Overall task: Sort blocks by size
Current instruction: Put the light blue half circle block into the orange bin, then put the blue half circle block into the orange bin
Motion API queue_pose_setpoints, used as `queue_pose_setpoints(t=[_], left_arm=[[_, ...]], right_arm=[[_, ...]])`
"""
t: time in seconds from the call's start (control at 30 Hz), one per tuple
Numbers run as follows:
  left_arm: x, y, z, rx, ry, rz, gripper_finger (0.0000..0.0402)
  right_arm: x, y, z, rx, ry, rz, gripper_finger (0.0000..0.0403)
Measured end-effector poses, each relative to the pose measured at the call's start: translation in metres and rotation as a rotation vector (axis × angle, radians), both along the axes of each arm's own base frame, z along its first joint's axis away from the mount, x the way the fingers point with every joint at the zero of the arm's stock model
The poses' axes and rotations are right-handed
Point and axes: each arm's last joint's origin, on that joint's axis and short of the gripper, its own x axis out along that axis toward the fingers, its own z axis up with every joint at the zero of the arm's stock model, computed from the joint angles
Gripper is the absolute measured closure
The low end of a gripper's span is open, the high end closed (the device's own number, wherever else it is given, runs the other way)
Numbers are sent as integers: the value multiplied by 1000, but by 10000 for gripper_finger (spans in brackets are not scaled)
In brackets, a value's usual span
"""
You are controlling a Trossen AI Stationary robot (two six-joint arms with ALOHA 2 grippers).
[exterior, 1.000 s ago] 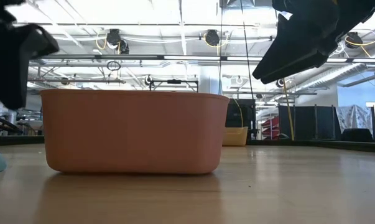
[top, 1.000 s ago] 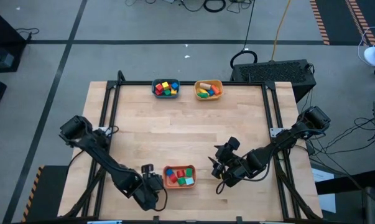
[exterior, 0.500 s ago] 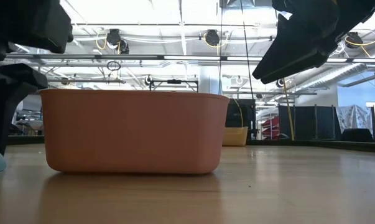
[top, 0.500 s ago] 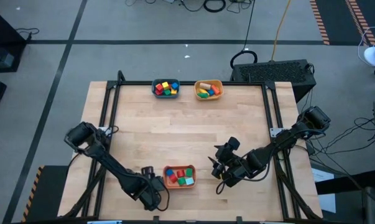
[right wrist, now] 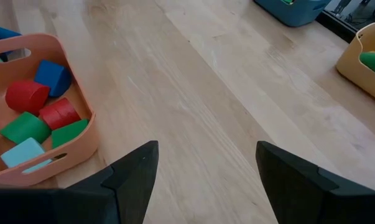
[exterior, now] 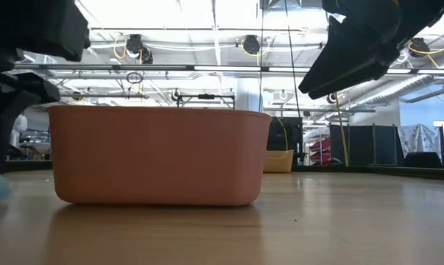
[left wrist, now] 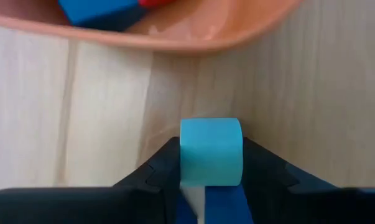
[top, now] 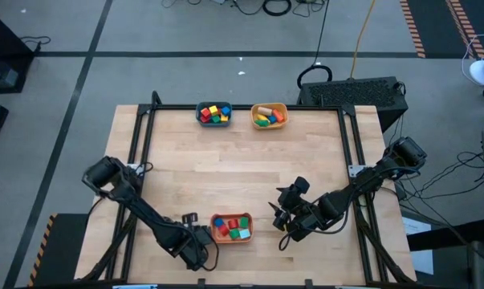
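Light blue block [left wrist: 211,152] between left gripper [left wrist: 209,163] fingers.

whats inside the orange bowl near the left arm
In the orange bowl: two red blocks, two green blocks, a blue block and a light blue block. Anything beneath them is covered.

Bright, even light from overhead.
Ceiling panels [exterior: 170,11] blaze white in the low view, arms falling to silhouette; the table [top: 242,172] shows soft shadows, and the orange bowl [left wrist: 175,31] blurs close-up.
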Motion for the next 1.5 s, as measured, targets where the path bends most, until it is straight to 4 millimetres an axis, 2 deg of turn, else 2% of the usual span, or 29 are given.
queue_pose_setpoints(t=[0.27, 0.5, 0.63, 0.8, 1.0, 1.17, 1.23, 1.4, 1.5], left_arm=[[-2, 7, 30, 63, 41, 38, 269], [6, 14, 74, 55, -64, -14, 269], [20, 26, 92, 72, -141, -43, 269], [43, 44, 92, 75, -199, -79, 269], [75, 56, 74, 41, -247, -135, 269], [87, 64, 59, 41, -227, -128, 269], [89, 66, 58, 38, -219, -135, 250], [88, 65, 58, 37, -216, -163, 169], [88, 65, 57, 35, -210, -165, 146]], right_arm=[[0, 0, 0, 2, -3, 0, 147], [0, 0, 0, -1, -1, 2, 147], [0, 0, 0, 0, -3, 2, 147], [0, 0, 0, -1, -3, 1, 147], [0, 0, 0, -1, -1, 2, 147], [0, 0, -1, -7, 8, 2, 147], [-1, -1, -1, -9, 10, 1, 147], [-1, -1, -1, -11, 14, 2, 147], [-1, -1, -1, -11, 14, 2, 147]])
